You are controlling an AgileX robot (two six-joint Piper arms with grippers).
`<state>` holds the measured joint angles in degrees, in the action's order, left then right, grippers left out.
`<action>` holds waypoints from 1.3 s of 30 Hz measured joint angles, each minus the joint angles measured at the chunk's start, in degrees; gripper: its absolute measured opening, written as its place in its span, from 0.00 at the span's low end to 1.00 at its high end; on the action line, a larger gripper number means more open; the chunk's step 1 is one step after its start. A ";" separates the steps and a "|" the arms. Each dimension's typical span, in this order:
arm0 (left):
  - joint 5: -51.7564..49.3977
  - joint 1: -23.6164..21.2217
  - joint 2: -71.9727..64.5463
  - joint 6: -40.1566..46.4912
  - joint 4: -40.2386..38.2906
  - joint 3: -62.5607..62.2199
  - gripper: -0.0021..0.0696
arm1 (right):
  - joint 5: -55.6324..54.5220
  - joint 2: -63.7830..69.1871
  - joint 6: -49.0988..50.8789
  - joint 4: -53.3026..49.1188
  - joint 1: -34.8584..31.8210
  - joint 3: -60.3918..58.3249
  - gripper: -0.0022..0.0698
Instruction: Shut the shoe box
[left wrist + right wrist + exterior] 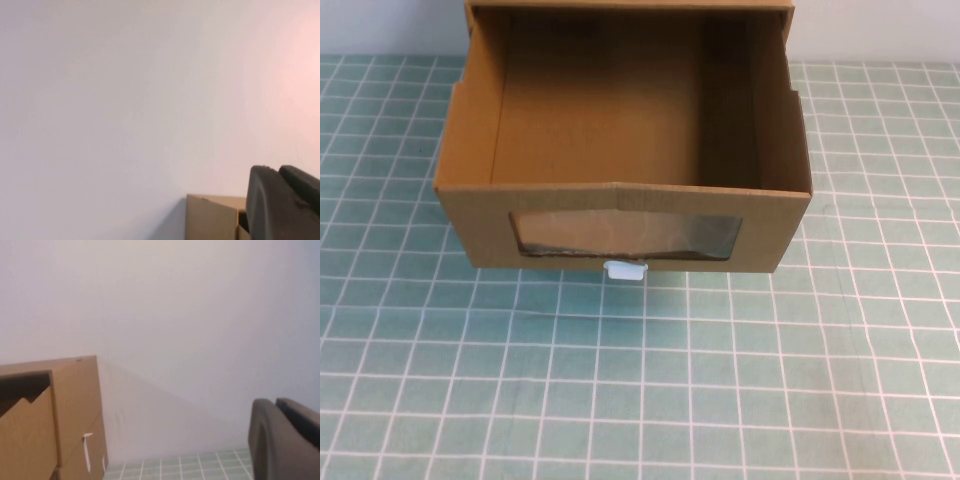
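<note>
Shoe box (620,190) — drawer pulled open, left gripper (285,205), right gripper (285,440)

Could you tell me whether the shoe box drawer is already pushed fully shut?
No, in the high view the shoe box drawer is pulled out, its empty interior open to the camera.

The work surface (720,400) is covered by a teal-green mat ruled with a white square grid. A plain, pale off-white wall (200,315) is seen behind it, meeting the mat at the far edge. A faint pinkish cast is noted on the wall in the left wrist view. Lighting is soft and even.
</note>
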<state>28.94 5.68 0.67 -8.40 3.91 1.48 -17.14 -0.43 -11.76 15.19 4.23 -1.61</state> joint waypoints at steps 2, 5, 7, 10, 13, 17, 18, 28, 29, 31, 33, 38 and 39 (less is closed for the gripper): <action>0.87 0.00 0.00 0.00 0.00 0.00 0.02 | -1.25 0.00 0.00 0.09 0.00 0.00 0.01; 0.99 0.00 0.00 0.20 0.00 0.00 0.02 | -2.98 0.00 -0.21 0.47 0.00 0.00 0.01; 1.81 0.00 0.00 1.21 -0.13 0.00 0.02 | -6.49 0.00 0.24 1.01 0.00 0.00 0.01; 5.44 0.00 0.00 1.97 -0.23 0.00 0.02 | -17.64 0.00 3.04 1.61 0.00 0.00 0.01; 11.00 0.10 0.00 2.22 -0.51 0.00 0.02 | -30.25 -0.09 7.72 2.03 0.00 0.00 0.01; 15.78 0.08 0.13 2.34 -2.36 -0.16 0.02 | -33.42 -0.43 15.57 2.50 0.00 2.85 0.01; 15.77 0.08 0.13 2.34 -2.76 -0.88 0.02 | -32.69 -0.43 16.53 2.50 0.00 4.88 0.01; 4.13 0.08 -3.91 2.34 -4.50 -21.52 0.02 | -11.83 3.41 17.97 1.79 0.00 35.27 0.01; 1.68 0.08 -5.58 2.34 -4.50 -24.39 0.02 | -9.75 5.01 18.08 1.76 0.00 38.19 0.01; -3.59 0.08 -9.27 2.34 -4.62 -30.14 0.02 | -5.09 8.21 18.16 1.66 0.00 43.21 0.01; -9.87 0.08 -13.19 2.34 -4.65 -35.69 0.02 | 1.28 12.00 18.16 1.54 0.00 48.59 0.01; -23.09 0.08 -22.71 2.34 -4.77 -45.63 0.02 | 17.96 22.12 18.16 1.30 0.00 59.39 0.01; -25.30 0.08 -24.68 2.34 -4.77 -46.94 0.02 | 20.75 24.30 18.16 1.22 0.00 60.69 0.01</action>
<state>3.64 5.77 -24.02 -6.06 -0.86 -45.46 3.60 23.86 6.40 16.40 4.23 59.08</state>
